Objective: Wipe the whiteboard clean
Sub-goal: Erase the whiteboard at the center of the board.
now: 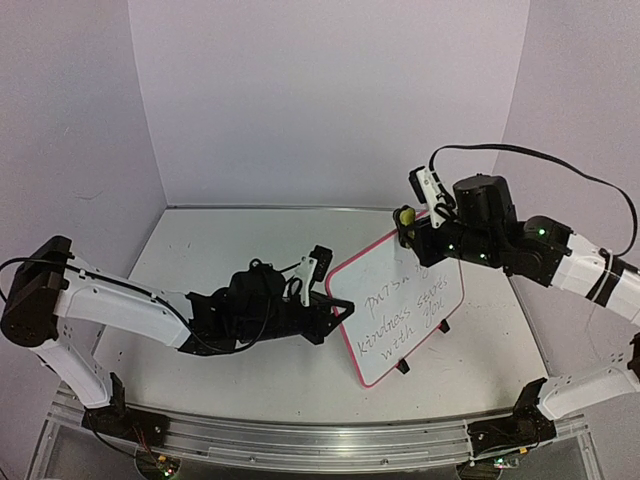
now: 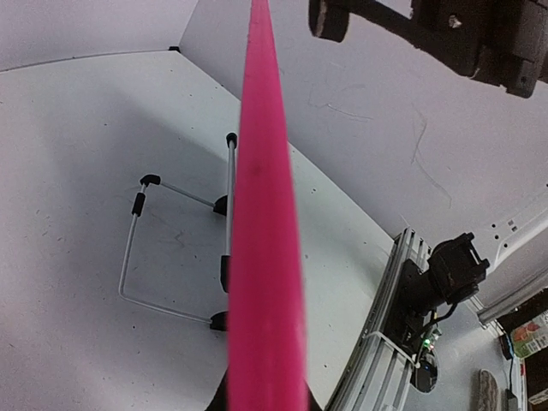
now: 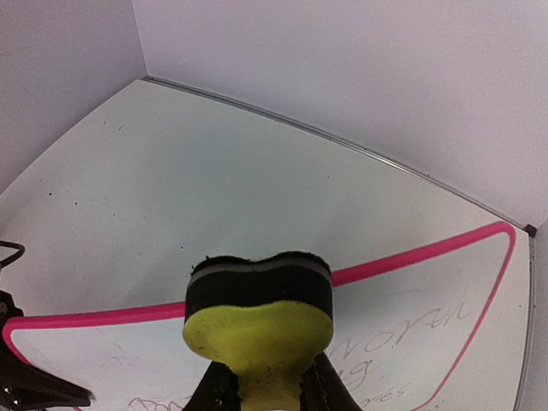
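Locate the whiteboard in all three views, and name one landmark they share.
Top external: the whiteboard stands right of centre, tilted, between the two arms.
Left wrist: seen edge-on, a pink strip running top to bottom through the middle.
Right wrist: across the lower half, behind the yellow eraser.
Shared landmark: its pink frame, visible in every view.

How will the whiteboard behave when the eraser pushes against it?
Probably stiff: the whiteboard shows no bend along its pink frame. It looks light and stands tilted on a thin wire stand, so a push could tip or skid it. The left end effector clamping its edge should steady it, though the far corner may wobble.
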Tool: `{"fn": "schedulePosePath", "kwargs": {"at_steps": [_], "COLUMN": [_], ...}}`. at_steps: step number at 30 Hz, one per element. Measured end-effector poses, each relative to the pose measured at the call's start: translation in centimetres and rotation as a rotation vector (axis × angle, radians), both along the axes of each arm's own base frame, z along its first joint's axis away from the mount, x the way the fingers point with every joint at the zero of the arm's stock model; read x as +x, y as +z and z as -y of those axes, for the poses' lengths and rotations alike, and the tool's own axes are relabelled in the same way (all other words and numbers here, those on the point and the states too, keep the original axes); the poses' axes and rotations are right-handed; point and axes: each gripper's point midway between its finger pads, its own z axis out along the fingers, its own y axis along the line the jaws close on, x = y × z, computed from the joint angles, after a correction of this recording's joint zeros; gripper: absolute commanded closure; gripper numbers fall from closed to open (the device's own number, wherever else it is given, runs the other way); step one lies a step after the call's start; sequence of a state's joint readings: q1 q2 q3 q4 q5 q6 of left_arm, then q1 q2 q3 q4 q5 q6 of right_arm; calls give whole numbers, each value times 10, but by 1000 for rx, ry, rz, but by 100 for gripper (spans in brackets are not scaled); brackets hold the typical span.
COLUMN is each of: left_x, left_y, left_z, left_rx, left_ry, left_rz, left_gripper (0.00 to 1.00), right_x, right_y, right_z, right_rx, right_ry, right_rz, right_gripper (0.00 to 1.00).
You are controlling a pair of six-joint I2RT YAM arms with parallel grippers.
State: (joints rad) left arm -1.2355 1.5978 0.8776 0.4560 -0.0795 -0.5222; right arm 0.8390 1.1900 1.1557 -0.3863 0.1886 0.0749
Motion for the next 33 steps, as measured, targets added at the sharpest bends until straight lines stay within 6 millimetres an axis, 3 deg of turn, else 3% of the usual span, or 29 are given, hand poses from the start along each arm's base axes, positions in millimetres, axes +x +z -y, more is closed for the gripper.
{"fn": "schedulePosePath", "kwargs": {"at_steps": [8, 14, 21, 33], "left_x": [3, 6, 15, 13], "left_y": [-4, -6, -11, -11], "left_z": [-7, -9, -12, -12], "left_rx": [-14, -20, -34, -27], "left_ry": [-61, -54, -20, -47], "left_rz": [-39, -66, -134, -112], "left_gripper": [100, 100, 100, 100], "right_x": [-7, -26, -27, -24], "right_y": [-55, -73, -86, -82], "right_z": [-32, -59, -79, -70], "right_rx": [-98, -115, -171, -232], "right_ry": [57, 130, 131, 137], "right_rz": [-67, -54, -27, 2], "right_gripper": [100, 100, 100, 100]}}
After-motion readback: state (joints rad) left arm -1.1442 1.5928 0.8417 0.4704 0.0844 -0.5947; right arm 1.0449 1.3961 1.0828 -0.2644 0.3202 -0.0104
